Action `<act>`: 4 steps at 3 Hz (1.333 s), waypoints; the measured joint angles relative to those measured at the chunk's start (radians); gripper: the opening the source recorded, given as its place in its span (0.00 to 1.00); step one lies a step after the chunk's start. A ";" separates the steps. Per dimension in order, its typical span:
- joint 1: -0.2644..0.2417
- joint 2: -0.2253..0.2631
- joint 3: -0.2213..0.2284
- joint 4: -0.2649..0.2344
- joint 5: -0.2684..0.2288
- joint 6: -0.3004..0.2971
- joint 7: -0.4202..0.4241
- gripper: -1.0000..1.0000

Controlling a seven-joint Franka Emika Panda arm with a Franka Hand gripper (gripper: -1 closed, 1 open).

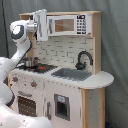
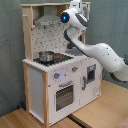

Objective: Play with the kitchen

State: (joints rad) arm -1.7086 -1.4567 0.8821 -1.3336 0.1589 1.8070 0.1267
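As the kitchen stands upright on the floor, we note its long axis runs vertically, with the counter stretching sideways across it. In the first exterior view its front faces toward the lower left; in the second exterior view the front faces toward the lower right. The microwave sits in the top shelf, and its white door stands swung open, hinged out at the first exterior view's left. The gripper is up at that door, touching or just beside its edge; we cannot tell whether the fingers are spread or pressed together. The arm reaches from the second exterior view's right, rising over the counter to the upper shelf. A small pot sits on the stovetop. The black faucet curves over the grey sink. The oven door below is closed. The hood hangs above the stovetop.
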 joint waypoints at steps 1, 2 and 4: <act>0.047 -0.006 -0.015 -0.083 -0.002 -0.025 0.000 0.00; 0.103 -0.021 -0.015 -0.174 -0.011 -0.024 0.000 0.00; 0.228 -0.028 -0.015 -0.342 -0.060 -0.004 0.000 0.00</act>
State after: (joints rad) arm -1.4802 -1.4850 0.8674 -1.6759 0.0993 1.8035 0.1266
